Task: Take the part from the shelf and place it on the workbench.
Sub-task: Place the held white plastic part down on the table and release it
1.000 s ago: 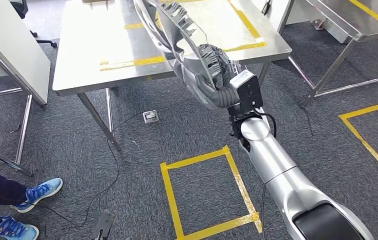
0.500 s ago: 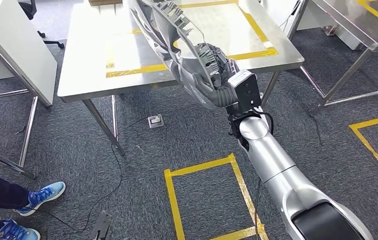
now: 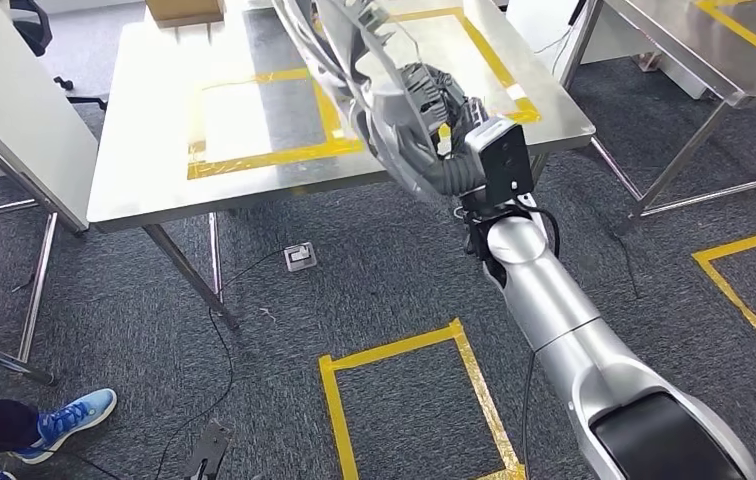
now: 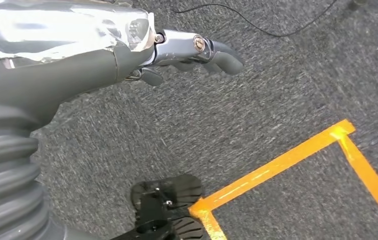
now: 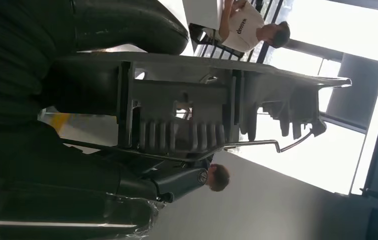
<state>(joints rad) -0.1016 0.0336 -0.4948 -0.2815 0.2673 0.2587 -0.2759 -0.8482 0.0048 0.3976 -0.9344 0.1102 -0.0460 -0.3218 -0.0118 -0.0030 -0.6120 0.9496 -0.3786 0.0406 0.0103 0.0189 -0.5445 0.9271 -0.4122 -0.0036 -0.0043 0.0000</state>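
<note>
Above the near edge of the steel table (image 3: 154, 190), the right hand (image 3: 424, 125) grasps the part (image 3: 354, 60), a long grey ribbed moulding, and holds it up over the yellow-taped tabletop. From the right wrist, the part (image 5: 187, 115) runs outward from the clenched hand (image 5: 77, 150). Hanging over the grey carpet (image 4: 277, 100), the left hand (image 4: 187, 55) holds nothing, its fingers slightly curled and apart.

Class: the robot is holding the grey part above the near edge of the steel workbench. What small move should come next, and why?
Probably carry the part a little further forward over the workbench before lowering. The right hand grips its lower end, which hangs about at the table's near edge, short of the yellow-taped rectangle. The left hand hangs free over the carpet.
</note>
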